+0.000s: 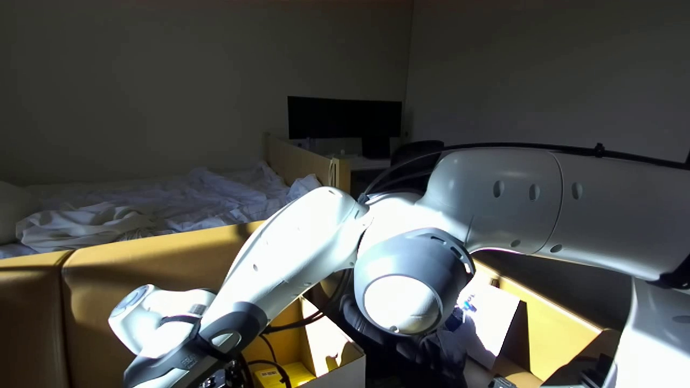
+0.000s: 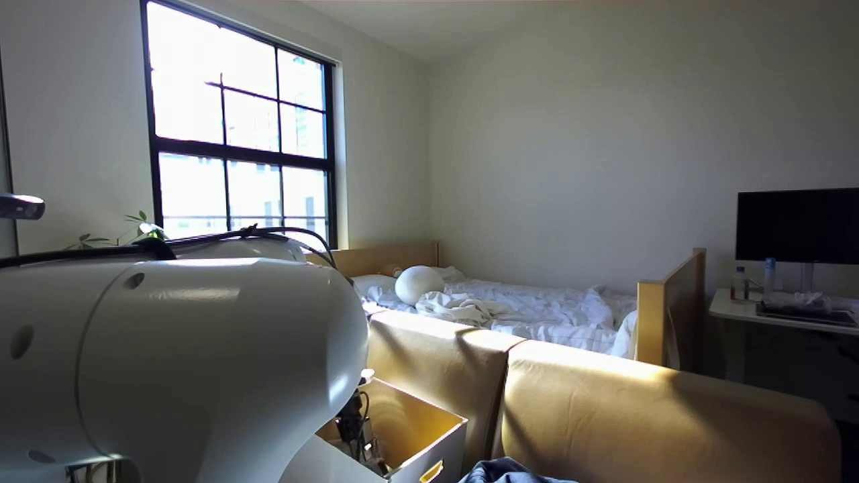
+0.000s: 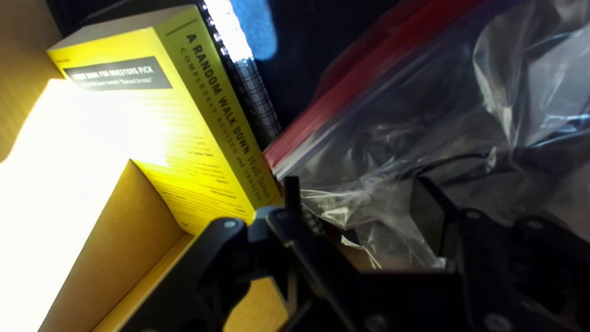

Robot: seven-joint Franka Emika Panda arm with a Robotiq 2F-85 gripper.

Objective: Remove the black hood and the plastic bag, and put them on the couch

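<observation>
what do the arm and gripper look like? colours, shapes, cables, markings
Arm: white, rounded, grey joint covers, oval recesses, black cable along the top; faint lettering, too small to read. Gripper: black, angular, pale screw heads, two slim fingers.

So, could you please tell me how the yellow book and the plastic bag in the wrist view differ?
The yellow book is opaque and printed; the plastic bag is see-through with a red strip. The book has straight edges and flat faces, while the bag is creased and irregular. Part of the bag shows within the open pincer; the book appears outside it. Both catch bright light in places.
</observation>
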